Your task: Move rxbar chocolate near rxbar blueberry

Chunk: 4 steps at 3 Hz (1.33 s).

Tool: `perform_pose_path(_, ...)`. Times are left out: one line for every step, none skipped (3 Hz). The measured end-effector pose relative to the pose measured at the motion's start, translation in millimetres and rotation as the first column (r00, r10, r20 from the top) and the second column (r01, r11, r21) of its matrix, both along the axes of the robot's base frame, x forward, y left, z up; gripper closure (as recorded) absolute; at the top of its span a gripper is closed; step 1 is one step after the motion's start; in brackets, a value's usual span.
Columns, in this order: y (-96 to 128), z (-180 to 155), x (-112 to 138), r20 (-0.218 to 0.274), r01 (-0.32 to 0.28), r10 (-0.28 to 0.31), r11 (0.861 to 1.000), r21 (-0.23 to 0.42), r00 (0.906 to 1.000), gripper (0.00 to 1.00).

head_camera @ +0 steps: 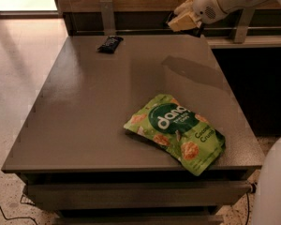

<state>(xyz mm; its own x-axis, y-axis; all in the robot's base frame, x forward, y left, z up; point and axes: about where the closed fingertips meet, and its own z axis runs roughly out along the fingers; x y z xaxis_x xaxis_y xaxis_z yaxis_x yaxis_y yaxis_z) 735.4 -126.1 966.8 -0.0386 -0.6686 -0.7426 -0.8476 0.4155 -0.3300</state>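
My gripper [179, 22] hangs above the table's far right edge, its cream fingers closed on a slim dark bar, the rxbar chocolate [170, 17]. Only the bar's dark end shows at the fingertips; the fingers hide the rest. The rxbar blueberry [110, 43], a small dark glossy wrapper, lies flat on the table near the far left edge, well to the left of the gripper. The gripper's shadow [192, 69] falls on the tabletop below it.
A green snack bag [178, 131] lies on the grey table [84, 116] near the front right. A wooden wall with a dark ledge and metal brackets [107, 14] runs behind the table. A white part of the robot [276, 186] fills the bottom right corner.
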Motion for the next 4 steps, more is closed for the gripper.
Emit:
perform_pose_path(25.9, -7.5, 29.5, 0.025, 0.059, -0.061, 0.995, 0.076, 0.9978, 1.0)
perform_pose_path(52.9, -9.9, 56.2, 0.047, 0.091, -0.099, 0.985, 0.15, 0.994, 1.0)
perform_pose_path(52.9, -9.9, 56.2, 0.047, 0.091, -0.099, 0.985, 0.15, 0.994, 1.0)
perform_pose_path(76.7, -19.4, 74.4, 0.055, 0.069, -0.079, 0.985, 0.157, 0.9954, 1.0)
